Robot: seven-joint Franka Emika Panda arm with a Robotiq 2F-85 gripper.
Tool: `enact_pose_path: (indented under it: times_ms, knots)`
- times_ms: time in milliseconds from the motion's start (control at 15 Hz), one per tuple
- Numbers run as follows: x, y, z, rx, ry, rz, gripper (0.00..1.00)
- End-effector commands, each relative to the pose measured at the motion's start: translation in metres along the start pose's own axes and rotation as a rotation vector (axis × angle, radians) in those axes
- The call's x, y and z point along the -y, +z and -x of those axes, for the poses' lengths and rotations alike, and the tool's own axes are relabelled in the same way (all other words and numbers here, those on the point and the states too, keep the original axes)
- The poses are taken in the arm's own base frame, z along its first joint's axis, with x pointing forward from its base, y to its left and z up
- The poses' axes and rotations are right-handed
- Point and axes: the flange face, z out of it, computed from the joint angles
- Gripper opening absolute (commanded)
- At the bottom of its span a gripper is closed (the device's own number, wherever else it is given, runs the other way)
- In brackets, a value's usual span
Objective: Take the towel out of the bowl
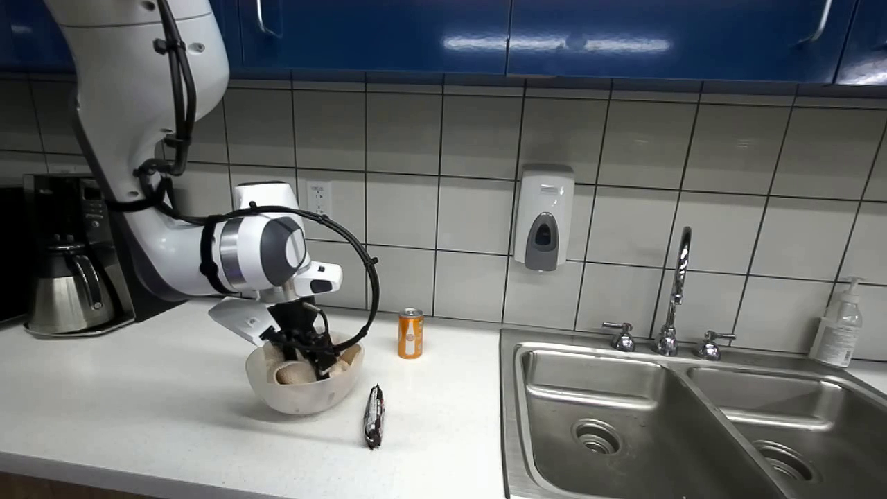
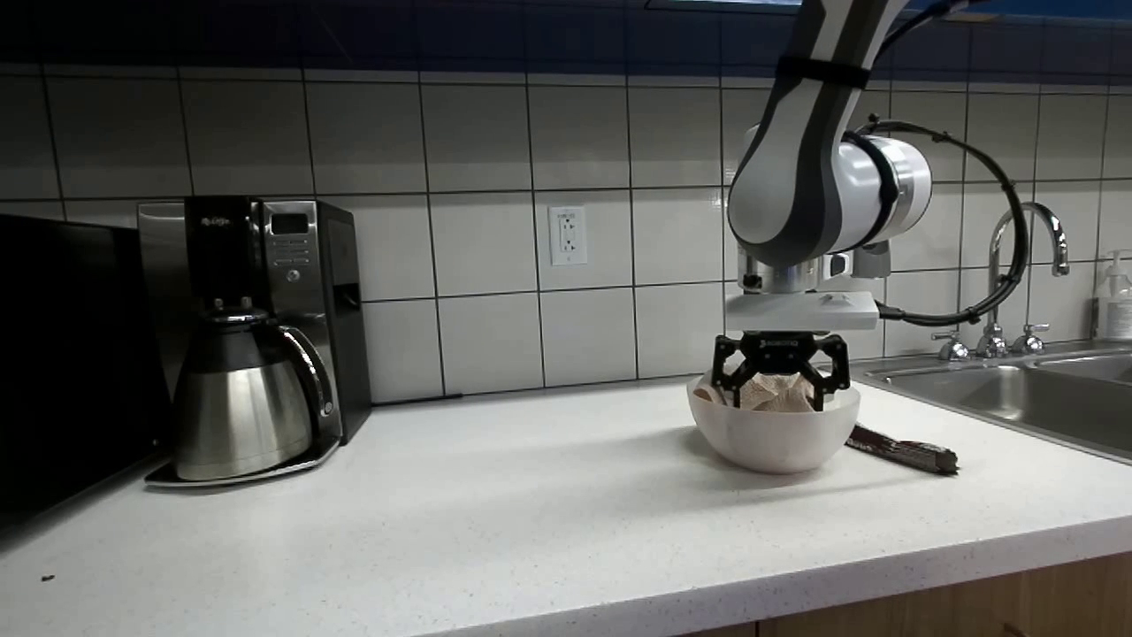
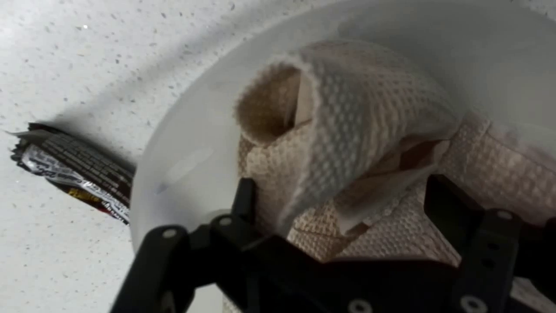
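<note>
White kitchen counter, sink at right: beige towel in a bowl, partly between the spread jaws of the gripper; reaching looks done, grasping and lifting out remain.

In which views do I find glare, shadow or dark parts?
In an exterior view, glare on the blue cabinet doors; in both exterior views, soft shadow on the counter beside the bowl; in the wrist view, the gripper very dark, the towel clearly textured.

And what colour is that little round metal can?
Mostly orange: the can shows best in an exterior view.
</note>
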Motion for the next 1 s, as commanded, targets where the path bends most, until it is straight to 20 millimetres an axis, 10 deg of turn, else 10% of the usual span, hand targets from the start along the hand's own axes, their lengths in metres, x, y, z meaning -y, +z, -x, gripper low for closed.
enact_pose_path:
  times_ms: [0, 467, 533, 933]
  knots:
    - [-0.001, -0.003, 0.006, -0.009, -0.02, -0.012, 1.0]
    - [-0.006, 0.002, 0.016, 0.0, -0.035, -0.006, 1.0]
    - [-0.008, 0.001, 0.016, -0.003, -0.036, -0.007, 0.75]
    - [-0.013, -0.002, 0.014, -0.019, -0.042, -0.011, 0.34]
